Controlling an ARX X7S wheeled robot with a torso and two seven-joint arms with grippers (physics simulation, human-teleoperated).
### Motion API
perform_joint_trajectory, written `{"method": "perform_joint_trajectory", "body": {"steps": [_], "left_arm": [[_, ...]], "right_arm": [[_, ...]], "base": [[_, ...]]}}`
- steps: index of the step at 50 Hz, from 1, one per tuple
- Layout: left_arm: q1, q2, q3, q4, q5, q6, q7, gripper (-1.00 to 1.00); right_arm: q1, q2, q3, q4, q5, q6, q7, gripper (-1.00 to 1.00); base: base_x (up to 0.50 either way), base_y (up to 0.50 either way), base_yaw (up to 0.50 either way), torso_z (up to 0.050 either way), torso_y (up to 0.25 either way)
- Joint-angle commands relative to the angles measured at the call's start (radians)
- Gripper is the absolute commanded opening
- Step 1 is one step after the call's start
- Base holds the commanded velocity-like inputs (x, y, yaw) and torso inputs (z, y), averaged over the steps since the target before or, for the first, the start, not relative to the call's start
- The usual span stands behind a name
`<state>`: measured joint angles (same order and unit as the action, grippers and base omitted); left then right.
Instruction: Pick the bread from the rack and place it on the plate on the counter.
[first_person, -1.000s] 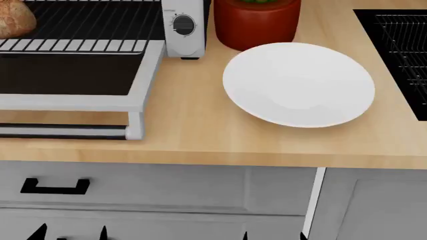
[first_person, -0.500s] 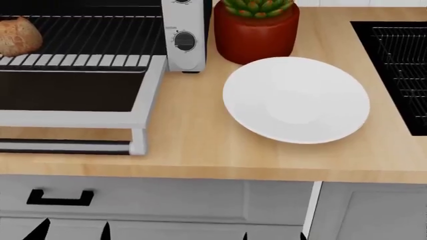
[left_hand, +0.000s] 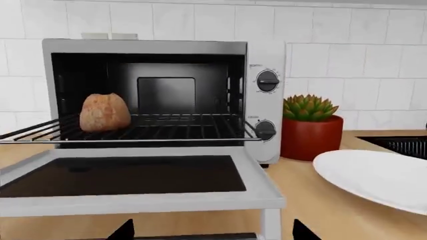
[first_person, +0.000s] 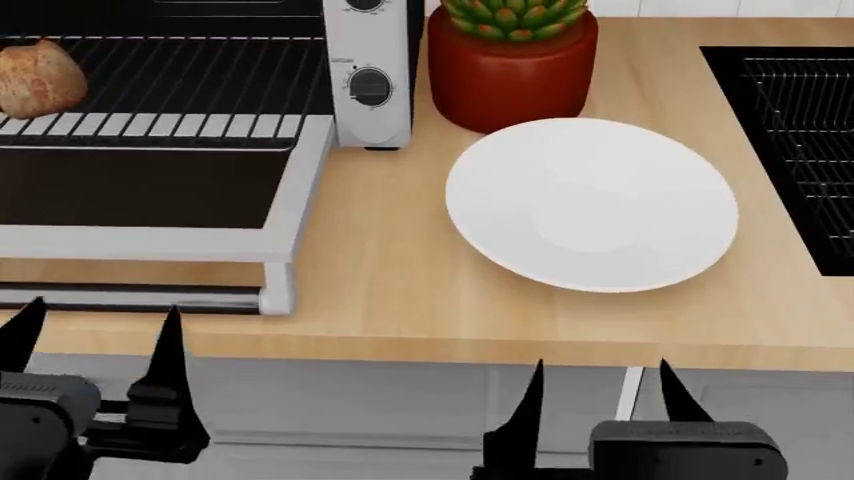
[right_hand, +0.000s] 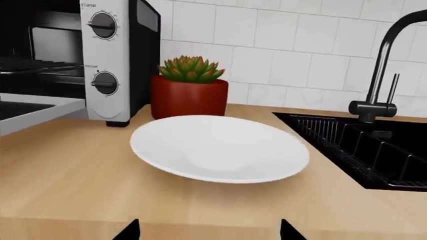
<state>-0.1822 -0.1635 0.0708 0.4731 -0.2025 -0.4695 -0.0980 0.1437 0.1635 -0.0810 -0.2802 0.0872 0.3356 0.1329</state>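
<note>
The bread (first_person: 40, 78), a small brown crusty roll, lies at the left of the rack (first_person: 200, 75), which is pulled out of the open toaster oven. It also shows in the left wrist view (left_hand: 105, 112) on the rack (left_hand: 180, 127). The white plate (first_person: 591, 203) sits empty on the tan counter (first_person: 387, 300), right of the oven. My left gripper (first_person: 100, 335) is open and empty, low in front of the oven door. My right gripper (first_person: 601, 378) is open and empty below the counter's front edge, facing the plate (right_hand: 219, 148).
The oven's door (first_person: 147, 200) lies open, flat over the counter. A red pot with a succulent (first_person: 511, 55) stands behind the plate. A black sink with a wire grid (first_person: 801, 120) is at the right, with a black faucet (right_hand: 380, 65). Grey cabinet fronts lie below the counter.
Both grippers have risen into the bottom of the head view, fingers pointing up. The view has shifted so the counter scene sits lower. Bread and plate have not moved on the counter.
</note>
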Motion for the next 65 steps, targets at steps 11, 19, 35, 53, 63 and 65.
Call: {"method": "perform_joint_trajectory", "body": {"steps": [11, 19, 35, 53, 63, 65], "left_arm": [[-0.166, -0.029, -0.07, 0.167, -0.122, -0.259, -0.017, 1.0], [-0.168, -0.028, -0.061, 0.148, -0.124, -0.246, -0.019, 1.0], [-0.164, -0.038, -0.059, 0.175, -0.139, -0.255, -0.029, 1.0], [-0.164, -0.045, -0.051, 0.191, -0.153, -0.258, -0.042, 1.0], [-0.166, -0.051, -0.048, 0.202, -0.159, -0.264, -0.048, 1.0], [-0.167, -0.051, -0.047, 0.199, -0.16, -0.262, -0.048, 1.0]], "right_arm": [[0.096, 0.042, 0.012, -0.128, 0.046, 0.153, -0.01, 1.0], [0.093, 0.045, 0.002, -0.1, 0.046, 0.128, -0.012, 1.0], [0.086, 0.053, -0.011, -0.132, 0.049, 0.134, -0.003, 1.0], [0.07, 0.063, -0.009, -0.142, 0.062, 0.127, 0.005, 1.0], [0.066, 0.067, -0.013, -0.143, 0.064, 0.125, 0.011, 1.0], [0.066, 0.068, -0.014, -0.139, 0.064, 0.121, 0.011, 1.0]], "base": [[0.0, -0.05, 0.0, 0.013, 0.0], [0.0, -0.4, 0.0, 0.0, 0.0], [0.02, -0.16, 0.0, 0.0, 0.0], [0.35, -0.02, 0.0, 0.0, 0.0], [0.35, -0.02, 0.0, 0.0, 0.0], [0.35, -0.03, 0.0, 0.0, 0.0]]}}
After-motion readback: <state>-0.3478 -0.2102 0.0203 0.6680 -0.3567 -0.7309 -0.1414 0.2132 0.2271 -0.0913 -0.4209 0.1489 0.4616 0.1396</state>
